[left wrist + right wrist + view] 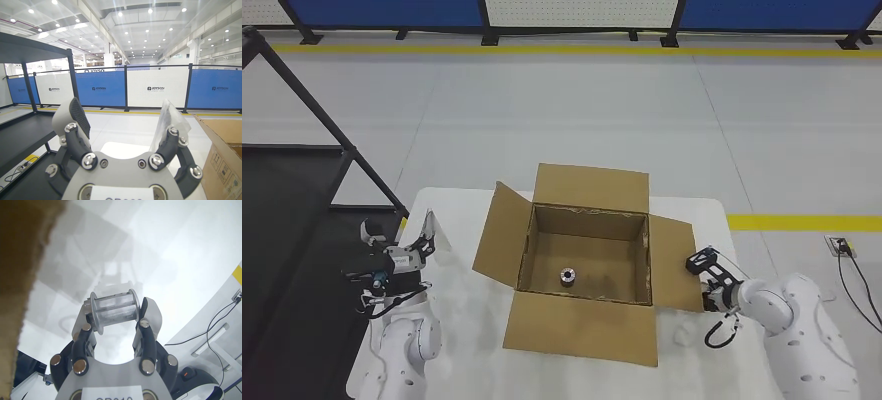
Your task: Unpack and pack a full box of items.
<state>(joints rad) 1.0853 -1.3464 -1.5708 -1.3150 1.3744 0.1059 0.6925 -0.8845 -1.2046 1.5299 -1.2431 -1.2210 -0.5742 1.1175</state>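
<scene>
An open cardboard box stands in the middle of the white table, its flaps folded outward. One small metal spool lies on the box floor. My right gripper is just beyond the box's right flap, shut on a second metal spool held crosswise between its fingers. My left gripper is at the table's left edge, raised and open. A scrap of clear plastic bag clings to one of its fingers. The box wall is beside it.
A black metal shelf rack stands close to the table's left side. Blue and white fence panels line the far floor. A floor socket with a cable lies to the right of the table.
</scene>
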